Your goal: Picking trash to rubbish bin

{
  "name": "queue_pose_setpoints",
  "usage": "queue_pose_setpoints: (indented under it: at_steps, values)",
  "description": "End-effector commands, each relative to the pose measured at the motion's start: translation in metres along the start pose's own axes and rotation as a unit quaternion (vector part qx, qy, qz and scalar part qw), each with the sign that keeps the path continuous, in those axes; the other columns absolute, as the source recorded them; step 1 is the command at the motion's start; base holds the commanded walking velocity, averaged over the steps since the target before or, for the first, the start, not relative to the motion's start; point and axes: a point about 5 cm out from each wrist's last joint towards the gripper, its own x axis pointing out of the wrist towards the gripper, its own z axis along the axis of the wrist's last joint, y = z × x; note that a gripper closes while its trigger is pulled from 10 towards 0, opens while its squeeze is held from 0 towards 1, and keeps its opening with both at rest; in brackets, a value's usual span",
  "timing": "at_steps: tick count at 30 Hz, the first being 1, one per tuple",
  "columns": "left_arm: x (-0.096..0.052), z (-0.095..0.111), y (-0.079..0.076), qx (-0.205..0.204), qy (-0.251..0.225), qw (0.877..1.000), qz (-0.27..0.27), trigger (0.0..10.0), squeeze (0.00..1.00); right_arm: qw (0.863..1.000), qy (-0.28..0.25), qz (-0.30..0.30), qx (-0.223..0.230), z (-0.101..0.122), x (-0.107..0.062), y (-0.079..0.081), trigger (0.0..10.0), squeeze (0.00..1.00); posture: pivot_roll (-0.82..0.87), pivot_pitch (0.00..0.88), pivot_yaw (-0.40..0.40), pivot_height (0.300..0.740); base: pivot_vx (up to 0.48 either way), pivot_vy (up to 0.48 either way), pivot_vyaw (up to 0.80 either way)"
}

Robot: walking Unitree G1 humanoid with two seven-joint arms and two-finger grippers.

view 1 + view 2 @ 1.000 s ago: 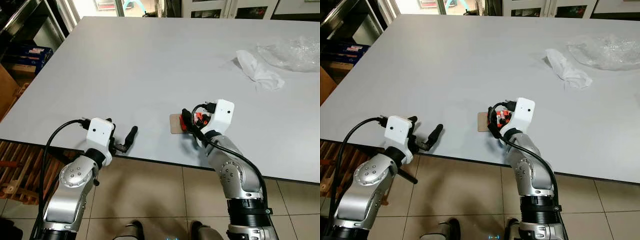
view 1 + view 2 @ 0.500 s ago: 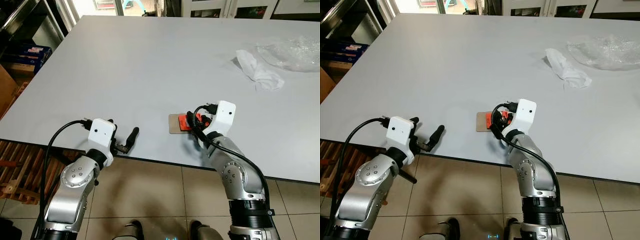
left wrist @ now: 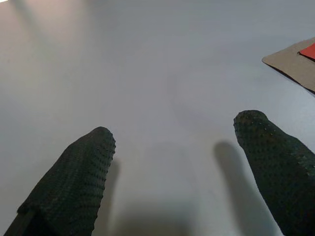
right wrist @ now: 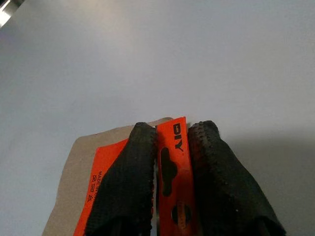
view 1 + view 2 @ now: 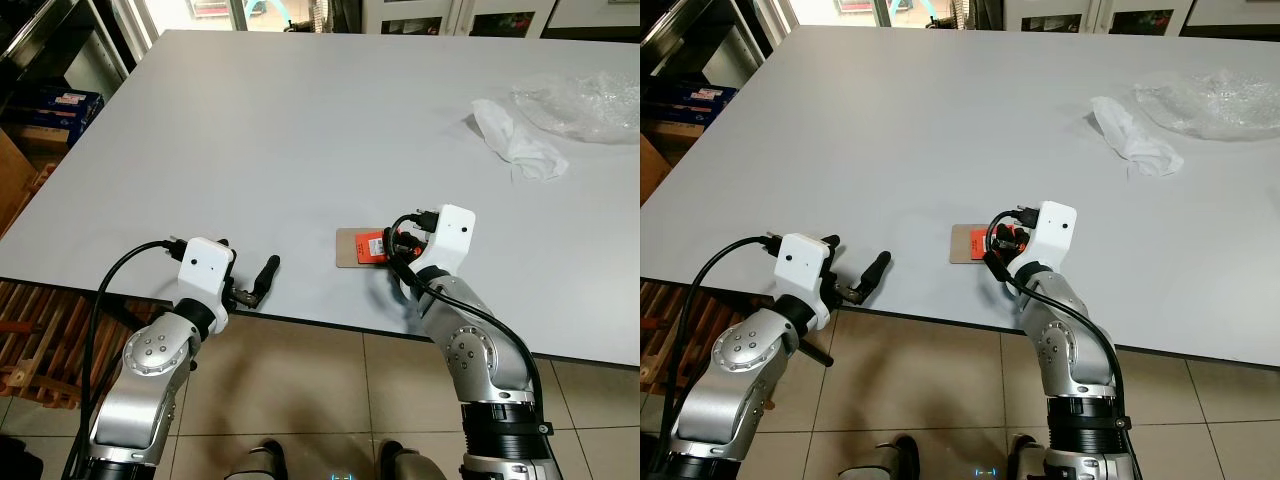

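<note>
A brown cardboard card (image 5: 350, 248) with an orange-red "DIY" label (image 4: 178, 142) lies on the grey table (image 5: 250, 140) close to its front edge. My right gripper (image 4: 172, 129) is shut on the card's labelled end, its two black fingers pressed together over the label. In the left eye view the right gripper (image 5: 388, 246) sits low at the card's right side. My left gripper (image 5: 264, 274) hovers at the table's front edge, left of the card, open with nothing between its fingers (image 3: 78, 167). A corner of the card (image 3: 295, 61) shows in the left wrist view.
A crumpled white tissue (image 5: 520, 143) and a sheet of clear plastic wrap (image 5: 585, 103) lie at the table's back right. Tiled floor (image 5: 320, 400) runs below the table's front edge, with a wooden pallet (image 5: 30, 340) and boxes at the left.
My right wrist has shifted a little to the right and lower, and the card now lies flatter with more of its label showing. The left arm has barely moved.
</note>
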Motion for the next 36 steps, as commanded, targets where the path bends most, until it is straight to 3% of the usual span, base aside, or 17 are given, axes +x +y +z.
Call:
queue_pose_setpoints:
  at_steps: [1,21,36]
  values:
    - [-0.003,-0.002,-0.001,0.002,0.007,1.000,-0.004,10.0,0.00,0.999,0.047,-0.018,0.006,-0.020,-0.002,-0.007,0.0,0.00,0.10,0.221,0.077,0.740,0.000,0.000,0.00]
    - [0.000,0.000,0.001,0.008,0.005,1.000,-0.002,10.0,0.00,0.997,-0.020,-0.067,-0.026,-0.001,-0.002,-0.019,0.0,0.00,0.10,0.215,0.084,0.740,0.000,0.000,0.00]
    - [0.002,0.001,0.001,0.012,0.001,1.000,0.003,10.0,0.00,0.976,-0.176,-0.076,-0.105,0.044,-0.013,-0.011,0.0,0.00,0.10,0.212,0.085,0.740,0.000,0.000,0.00]
